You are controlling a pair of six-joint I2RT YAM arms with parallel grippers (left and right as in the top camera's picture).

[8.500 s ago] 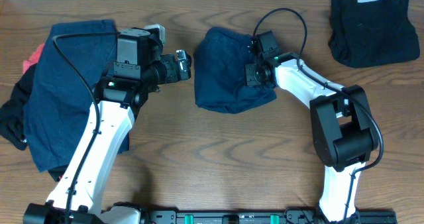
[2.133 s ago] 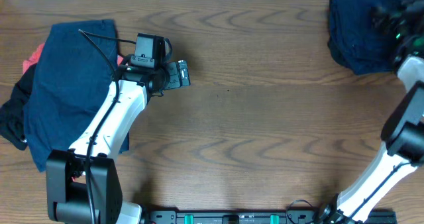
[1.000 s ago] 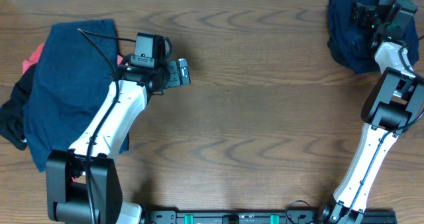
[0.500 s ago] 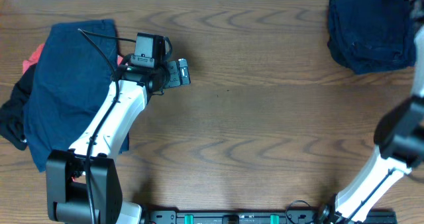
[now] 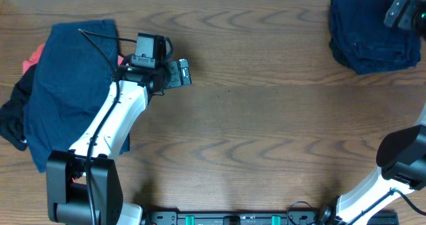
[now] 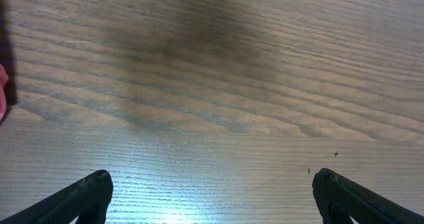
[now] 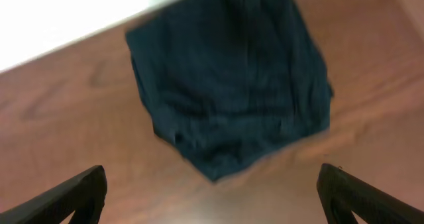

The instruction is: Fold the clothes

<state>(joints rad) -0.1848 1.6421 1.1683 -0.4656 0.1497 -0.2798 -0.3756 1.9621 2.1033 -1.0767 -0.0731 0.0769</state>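
The two folded navy garments sit nearly square in the upper right corner of the tabletop (image 5: pixel 266 132), apparently parked clear of the working middle, with the right tool (image 7: pixel 212 174) spread wide and empty above them. At the left edge the unfolded navy piece (image 5: pixel 70 85) lies long axis top to bottom over a red-orange piece (image 5: pixel 32 58) and a black piece (image 5: pixel 12 118). The left tool (image 6: pixel 211 179), wide open and empty, hangs beside it.

3 navy pcs (image 5: pixel 66 85) (image 5: pixel 373 32), 1 black (image 5: pixel 10 118), 1 red (image 5: pixel 31 58)
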